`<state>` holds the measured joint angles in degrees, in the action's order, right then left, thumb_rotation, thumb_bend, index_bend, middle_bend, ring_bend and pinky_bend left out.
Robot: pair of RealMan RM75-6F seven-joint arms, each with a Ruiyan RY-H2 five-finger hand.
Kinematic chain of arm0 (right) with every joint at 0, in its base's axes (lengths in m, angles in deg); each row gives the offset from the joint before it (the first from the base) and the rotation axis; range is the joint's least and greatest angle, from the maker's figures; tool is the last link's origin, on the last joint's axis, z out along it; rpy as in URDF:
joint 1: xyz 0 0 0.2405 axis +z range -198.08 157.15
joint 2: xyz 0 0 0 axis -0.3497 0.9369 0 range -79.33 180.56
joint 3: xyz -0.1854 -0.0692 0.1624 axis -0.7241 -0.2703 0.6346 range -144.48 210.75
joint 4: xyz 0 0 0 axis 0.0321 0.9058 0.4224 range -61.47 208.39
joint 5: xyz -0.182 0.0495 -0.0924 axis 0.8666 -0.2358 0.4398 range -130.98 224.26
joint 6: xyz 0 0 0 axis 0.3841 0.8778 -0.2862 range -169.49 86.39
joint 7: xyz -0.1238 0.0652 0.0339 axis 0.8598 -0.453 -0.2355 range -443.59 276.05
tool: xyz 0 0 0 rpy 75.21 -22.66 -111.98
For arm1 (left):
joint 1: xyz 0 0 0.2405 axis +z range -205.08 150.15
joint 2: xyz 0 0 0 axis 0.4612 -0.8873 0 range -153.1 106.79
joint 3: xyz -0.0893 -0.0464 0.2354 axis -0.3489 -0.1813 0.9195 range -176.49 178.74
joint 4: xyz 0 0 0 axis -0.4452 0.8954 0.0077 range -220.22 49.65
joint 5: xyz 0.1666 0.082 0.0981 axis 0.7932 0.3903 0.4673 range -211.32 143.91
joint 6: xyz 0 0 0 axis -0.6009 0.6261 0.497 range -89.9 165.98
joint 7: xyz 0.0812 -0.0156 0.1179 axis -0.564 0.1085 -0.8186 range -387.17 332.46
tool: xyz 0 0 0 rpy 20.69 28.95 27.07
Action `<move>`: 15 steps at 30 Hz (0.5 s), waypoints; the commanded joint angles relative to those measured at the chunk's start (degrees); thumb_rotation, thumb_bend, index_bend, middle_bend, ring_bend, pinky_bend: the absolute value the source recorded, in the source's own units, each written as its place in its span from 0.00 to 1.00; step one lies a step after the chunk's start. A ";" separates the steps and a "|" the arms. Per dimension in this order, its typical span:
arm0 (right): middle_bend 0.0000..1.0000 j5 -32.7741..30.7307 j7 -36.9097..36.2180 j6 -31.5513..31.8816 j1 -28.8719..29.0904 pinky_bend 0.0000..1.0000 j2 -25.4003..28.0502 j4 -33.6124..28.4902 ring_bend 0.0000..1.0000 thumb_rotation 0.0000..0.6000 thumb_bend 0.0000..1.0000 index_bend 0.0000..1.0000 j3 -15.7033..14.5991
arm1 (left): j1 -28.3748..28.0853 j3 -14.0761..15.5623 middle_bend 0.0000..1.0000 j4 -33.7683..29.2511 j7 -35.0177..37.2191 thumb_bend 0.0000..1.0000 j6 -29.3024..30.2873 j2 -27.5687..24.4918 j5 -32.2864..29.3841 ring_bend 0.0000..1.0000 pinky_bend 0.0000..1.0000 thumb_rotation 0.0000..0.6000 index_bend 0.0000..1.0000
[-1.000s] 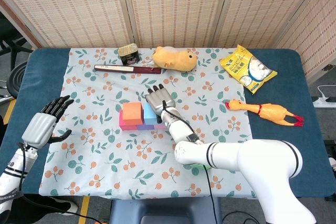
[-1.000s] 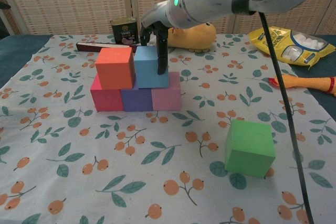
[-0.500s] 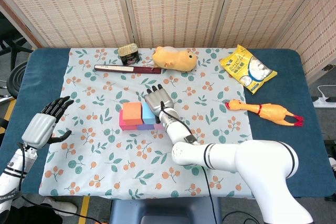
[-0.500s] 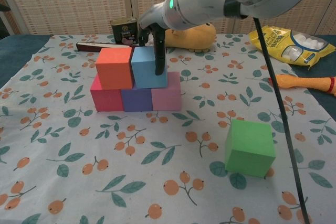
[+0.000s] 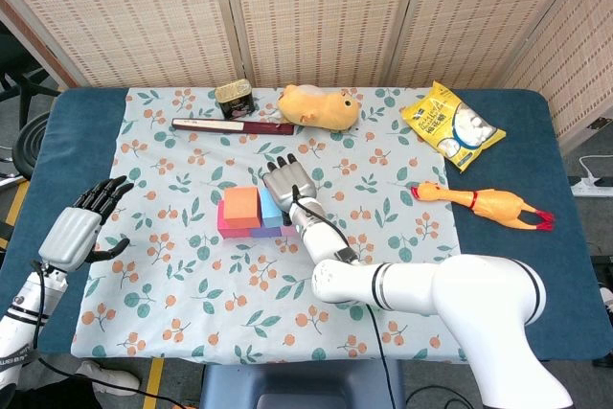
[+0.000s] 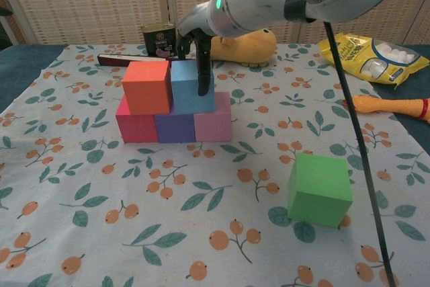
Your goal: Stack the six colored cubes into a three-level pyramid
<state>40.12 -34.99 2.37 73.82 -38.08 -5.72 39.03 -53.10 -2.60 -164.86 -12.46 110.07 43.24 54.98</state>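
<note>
Three cubes form a bottom row on the cloth: red, purple and pink. On top of them sit an orange cube and a light blue cube, side by side and touching. My right hand reaches to the light blue cube from the right. It touches the cube, with one dark finger down the front face. A green cube lies alone on the cloth at the near right. My left hand hovers open at the table's left edge, holding nothing.
At the back lie a tin can, a dark knife-like bar and a yellow plush toy. A snack bag and a rubber chicken lie to the right. My right arm's cable hangs to the right of the green cube.
The right hand and the light blue cube have hardly moved. The left hand has not moved.
</note>
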 commanded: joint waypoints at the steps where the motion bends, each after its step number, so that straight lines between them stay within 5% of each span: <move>1: 0.09 -0.14 0.34 -0.11 -0.25 0.00 0.03 0.06 0.00 1.00 0.00 0.30 0.06 | -0.02 -0.03 0.00 -0.04 -0.01 0.31 0.04 0.03 0.01 0.00 0.15 1.00 0.00; 15: 0.09 0.40 1.28 0.59 -1.24 0.00 -0.45 0.48 0.00 1.00 0.00 0.38 1.02 | 0.05 -0.01 0.00 -0.27 -0.17 0.31 0.17 -0.06 0.00 0.00 0.15 1.00 0.00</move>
<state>40.54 -33.73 2.95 72.60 -38.51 -5.26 40.03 -53.05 -2.61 -165.14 -12.63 110.24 43.19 54.98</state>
